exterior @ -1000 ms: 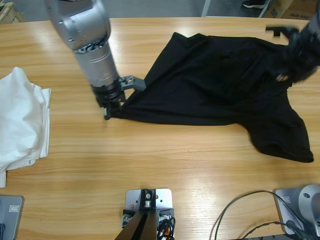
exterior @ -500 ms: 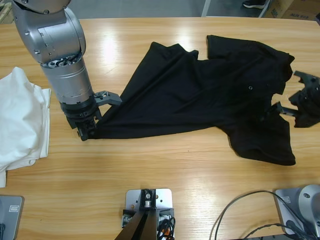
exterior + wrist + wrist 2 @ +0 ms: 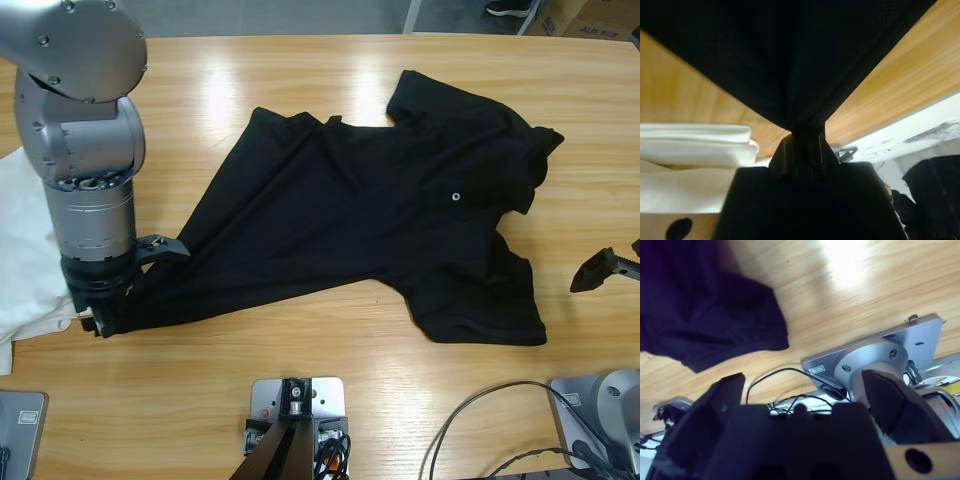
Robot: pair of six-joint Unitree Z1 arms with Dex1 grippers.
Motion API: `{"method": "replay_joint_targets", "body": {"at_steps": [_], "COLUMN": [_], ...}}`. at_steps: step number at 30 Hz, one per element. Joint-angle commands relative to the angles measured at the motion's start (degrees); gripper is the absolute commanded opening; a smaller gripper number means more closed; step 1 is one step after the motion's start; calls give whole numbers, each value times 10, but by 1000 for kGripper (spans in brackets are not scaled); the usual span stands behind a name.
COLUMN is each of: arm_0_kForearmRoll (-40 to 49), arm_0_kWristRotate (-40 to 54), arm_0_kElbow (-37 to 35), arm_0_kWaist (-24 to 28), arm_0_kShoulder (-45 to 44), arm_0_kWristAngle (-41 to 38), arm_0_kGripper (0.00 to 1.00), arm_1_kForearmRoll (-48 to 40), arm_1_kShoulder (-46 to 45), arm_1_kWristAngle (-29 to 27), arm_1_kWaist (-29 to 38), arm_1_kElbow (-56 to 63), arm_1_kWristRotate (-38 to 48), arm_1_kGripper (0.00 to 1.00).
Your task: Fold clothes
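Over the last second the black soft-fabric polo shirt [image 3: 370, 225] slides leftward across the long wooden table [image 3: 330, 400], dragged by its corner; the right gripper [image 3: 600, 268], which had the collar side at the table's right end, has let go and pulled back to the right edge, jaws spread wide with nothing between them, clear in the right wrist view [image 3: 805, 405]. Shirt now lies spread roughly flat across the middle of the table, collar end upper right, small white logo dot [image 3: 455, 196] facing up, one sleeve [image 3: 480, 310] lying toward the near edge, hem corner stretched to a point at lower left. Likely meaning: this is a spread-and-flatten drag, not a fold yet; some ridges remain near the upper hem. Left gripper [image 3: 100, 318] is clenched on that hem corner; left wrist view shows the jaws pinched tight on a bunched point of black cloth [image 3: 805, 120]. Left arm stands nearly vertical, wrist tilted down at the table, big silver elbow up top left in the high view. It sits right beside, partly over, the pile of plain white fabric shirts [image 3: 25, 260] at the left edge, so further pull risks dragging the black cloth onto the white pile.
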Motion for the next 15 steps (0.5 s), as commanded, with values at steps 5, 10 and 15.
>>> {"method": "replay_joint_targets", "body": {"at_steps": [5, 10, 15], "arm_0_kForearmRoll": [-30, -27, -18], "arm_0_kWristRotate": [-23, -23, -24], "arm_0_kElbow": [-6, -11, -22], "arm_0_kWaist": [50, 51, 50], "arm_0_kShoulder": [-50, -59, -66], "arm_0_kWristAngle": [-17, -20, -14], "arm_0_kGripper": [0, 0, 0], "arm_1_kForearmRoll": [-183, -209, -215], "arm_1_kShoulder": [31, 47, 73], "arm_1_kWristAngle": [90, 42, 11], "arm_1_kWaist": [109, 178, 245], "arm_1_kElbow": [117, 126, 139], "arm_1_kWristRotate": [137, 286, 496], "arm_1_kGripper": [757, 761, 759]}}
